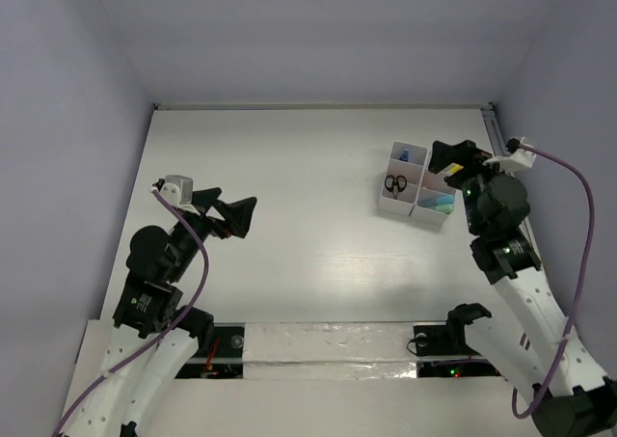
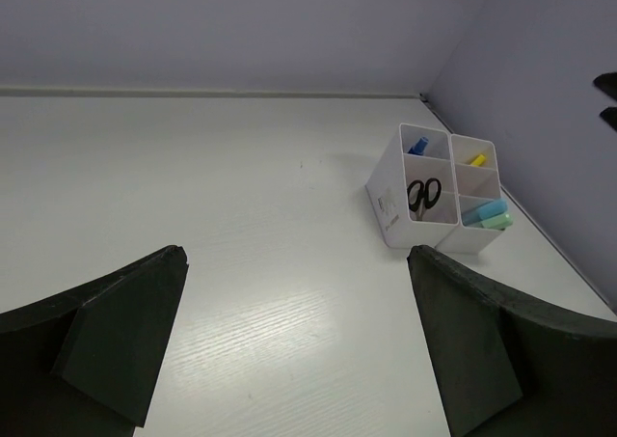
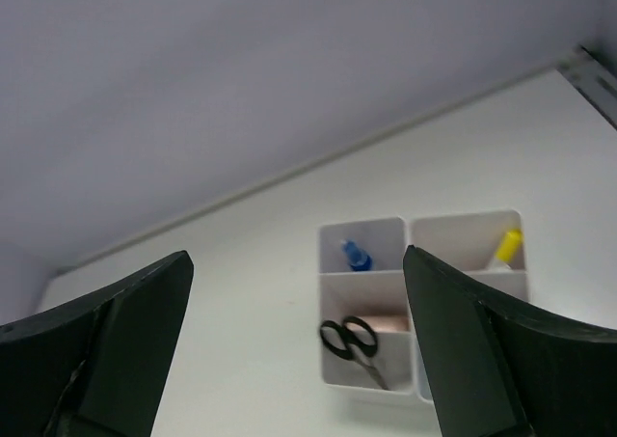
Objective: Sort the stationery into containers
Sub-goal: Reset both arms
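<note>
Two white divided containers (image 1: 390, 204) stand side by side at the far right of the table. The left box holds black-handled scissors (image 1: 395, 183), a blue-capped bottle (image 1: 406, 154) and a pink-beige piece (image 3: 386, 323). The right box holds a yellow-tipped pen (image 1: 446, 177) and teal and mint items (image 1: 439, 204). My right gripper (image 1: 445, 157) is open and empty, held high above the table near the boxes. My left gripper (image 1: 236, 199) is open and empty above the bare table at the left, far from the boxes. The left wrist view shows the containers (image 2: 386, 201) ahead to the right.
The white table (image 1: 308, 254) is walled by pale grey panels on three sides. A metal rail (image 1: 496, 133) runs along the right edge next to the boxes. A taped strip (image 1: 328, 345) lies along the near edge between the arm bases.
</note>
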`<state>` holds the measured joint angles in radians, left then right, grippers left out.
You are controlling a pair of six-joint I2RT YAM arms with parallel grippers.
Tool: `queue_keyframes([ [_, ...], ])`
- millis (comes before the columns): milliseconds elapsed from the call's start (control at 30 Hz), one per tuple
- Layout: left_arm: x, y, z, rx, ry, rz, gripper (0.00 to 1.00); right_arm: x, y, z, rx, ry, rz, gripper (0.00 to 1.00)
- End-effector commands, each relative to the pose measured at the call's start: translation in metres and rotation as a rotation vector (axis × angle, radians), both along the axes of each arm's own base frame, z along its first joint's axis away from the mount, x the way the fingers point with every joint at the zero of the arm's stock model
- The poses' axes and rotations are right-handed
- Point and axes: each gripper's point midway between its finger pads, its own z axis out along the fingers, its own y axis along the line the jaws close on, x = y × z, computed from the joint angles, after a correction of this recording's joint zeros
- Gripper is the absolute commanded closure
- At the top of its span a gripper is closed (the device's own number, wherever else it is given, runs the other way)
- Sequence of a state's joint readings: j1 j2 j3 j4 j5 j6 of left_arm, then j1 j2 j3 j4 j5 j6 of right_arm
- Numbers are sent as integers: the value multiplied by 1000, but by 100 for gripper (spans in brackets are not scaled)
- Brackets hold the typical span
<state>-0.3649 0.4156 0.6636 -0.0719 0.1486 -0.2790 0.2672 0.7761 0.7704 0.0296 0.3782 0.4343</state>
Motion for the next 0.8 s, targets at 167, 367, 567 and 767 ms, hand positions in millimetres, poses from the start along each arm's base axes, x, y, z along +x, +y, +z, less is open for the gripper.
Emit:
queue_keyframes([
  [167, -11, 6, 38, -62, -125, 12, 1, -51, 63, 62, -3, -164, 425, 0],
  [367, -32, 18, 86, -108, -266, 33, 1, -105, 50, 115, -20, -315, 435, 0],
  [567, -58, 38, 141, -174, -410, 82, 1, -173, 10, 160, 40, -584, 305, 0],
  [767, -60, 53, 153, -192, -431, 158, 1, -172, -7, 151, 55, -556, 212, 0],
])
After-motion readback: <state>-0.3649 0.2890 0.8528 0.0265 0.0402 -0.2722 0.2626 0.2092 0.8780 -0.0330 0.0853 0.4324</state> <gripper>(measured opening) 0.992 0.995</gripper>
